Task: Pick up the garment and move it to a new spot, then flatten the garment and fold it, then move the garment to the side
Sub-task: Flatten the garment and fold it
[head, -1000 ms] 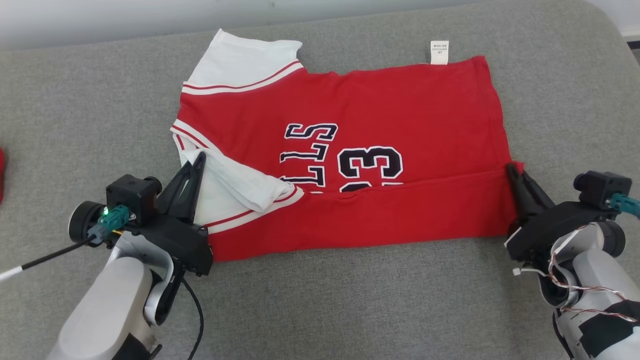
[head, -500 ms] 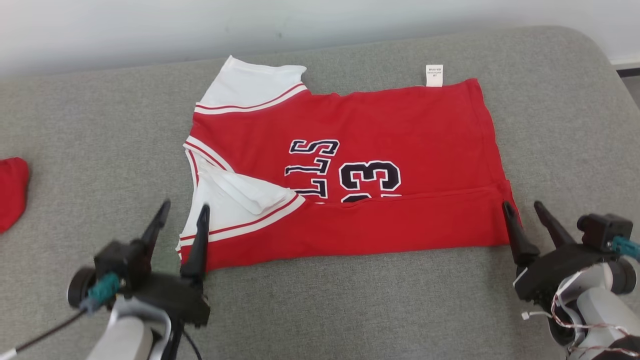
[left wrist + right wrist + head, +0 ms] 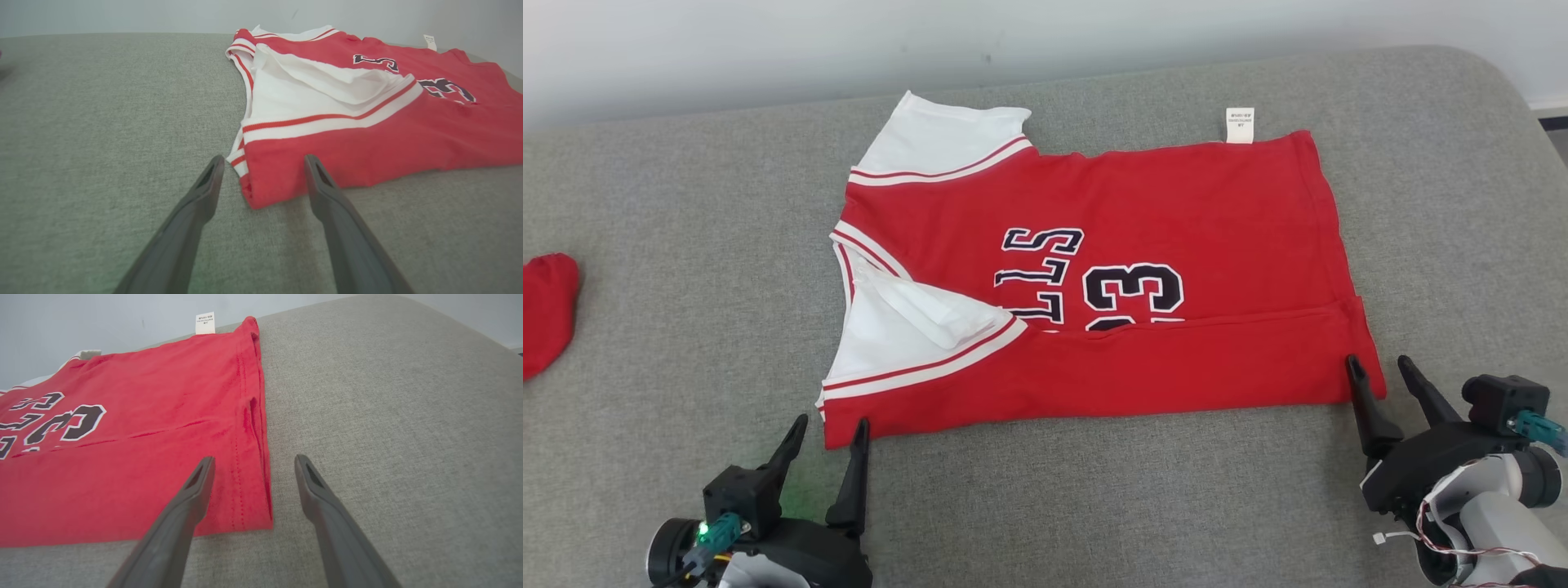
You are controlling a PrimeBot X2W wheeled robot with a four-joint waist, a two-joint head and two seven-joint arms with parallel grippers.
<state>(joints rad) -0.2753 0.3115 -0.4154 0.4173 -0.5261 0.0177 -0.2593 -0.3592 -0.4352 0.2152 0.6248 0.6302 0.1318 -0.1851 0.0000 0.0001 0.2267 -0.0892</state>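
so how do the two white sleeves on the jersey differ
The far sleeve lies smooth; the near sleeve is rumpled, with a raised crease. The far sleeve sticks out onto the grey surface; the near sleeve is folded in over the red body. Both are white with red-striped trim.

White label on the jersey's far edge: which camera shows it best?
Right wrist view: the white label appears largest there, sticking out past the far edge of the jersey. Head view shows the label smaller, from above; left wrist view shows it tiny and slanted.
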